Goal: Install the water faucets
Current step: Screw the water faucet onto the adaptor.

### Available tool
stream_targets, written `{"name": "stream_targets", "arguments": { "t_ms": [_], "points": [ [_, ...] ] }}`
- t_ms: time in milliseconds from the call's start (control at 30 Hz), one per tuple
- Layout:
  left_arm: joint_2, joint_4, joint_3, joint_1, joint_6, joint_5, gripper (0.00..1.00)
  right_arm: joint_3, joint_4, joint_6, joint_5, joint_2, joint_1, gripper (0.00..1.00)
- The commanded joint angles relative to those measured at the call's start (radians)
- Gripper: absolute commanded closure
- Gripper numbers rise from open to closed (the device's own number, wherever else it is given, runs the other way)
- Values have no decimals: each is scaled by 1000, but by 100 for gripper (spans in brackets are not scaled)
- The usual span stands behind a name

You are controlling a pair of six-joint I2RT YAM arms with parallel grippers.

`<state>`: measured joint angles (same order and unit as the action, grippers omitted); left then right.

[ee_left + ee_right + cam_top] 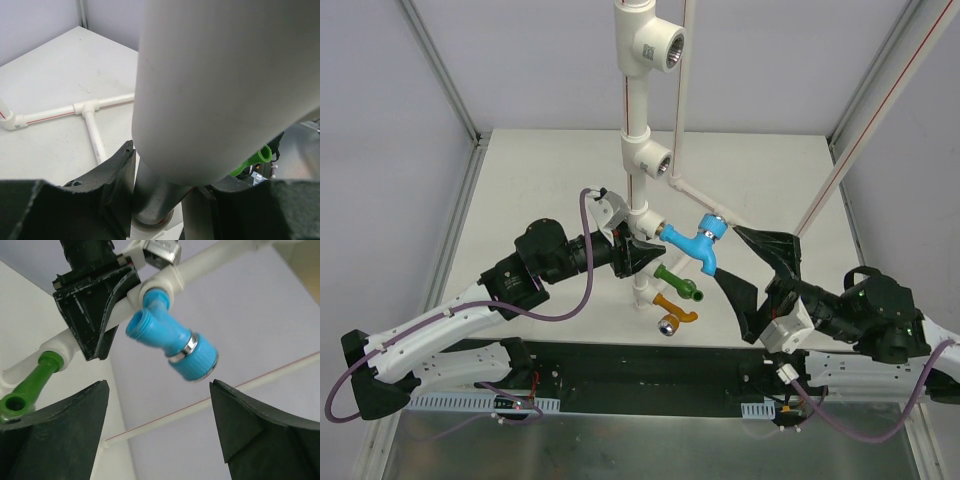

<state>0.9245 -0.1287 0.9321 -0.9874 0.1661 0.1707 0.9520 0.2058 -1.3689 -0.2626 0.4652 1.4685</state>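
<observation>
The light blue faucet [695,240] sits in a tee fitting on the upright white pipe [638,120], its spout pointing down. In the right wrist view the blue faucet [170,340] hangs just above my open right gripper [160,390], and nothing touches it. In the top view the right gripper [728,252] has its jaws spread beside the faucet. The green faucet [678,282] and the orange faucet [672,308] stick out of the pipe lower down. My left gripper [632,250] is shut on the pipe [155,190]. The green faucet also shows in both wrist views [255,159] [30,385].
Two empty tee fittings [660,50] sit higher on the pipe. Thin white brace pipes [840,170] slant up to the right. A flat T of pipe [85,107] lies on the white table. The black base rail [640,365] runs along the near edge.
</observation>
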Motion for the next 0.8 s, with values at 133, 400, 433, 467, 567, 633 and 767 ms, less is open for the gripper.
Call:
{"name": "stream_targets", "arguments": {
  "t_ms": [133, 400, 433, 467, 567, 633, 767],
  "points": [
    [-13, 49, -9, 0, 199, -10, 100, 180, -17, -371, 180, 138, 3, 11],
    [-32, 51, -19, 0, 196, -14, 100, 220, 115, -410, 63, 257, 3, 18],
    [-35, 51, -22, 0, 197, -13, 100, 223, 130, -417, 39, 276, 3, 21],
    [-35, 51, -26, 0, 199, -13, 100, 226, 133, -418, 24, 285, 1, 23],
    [-45, 51, -33, -2, 199, -16, 100, 232, 116, -388, 31, 296, 3, 40],
    [-53, 51, -36, -2, 199, -17, 100, 238, 103, -339, 11, 306, 3, 53],
    [-58, 49, -36, 0, 199, -19, 100, 226, 41, -196, -111, 326, 3, 76]
  ]
}}
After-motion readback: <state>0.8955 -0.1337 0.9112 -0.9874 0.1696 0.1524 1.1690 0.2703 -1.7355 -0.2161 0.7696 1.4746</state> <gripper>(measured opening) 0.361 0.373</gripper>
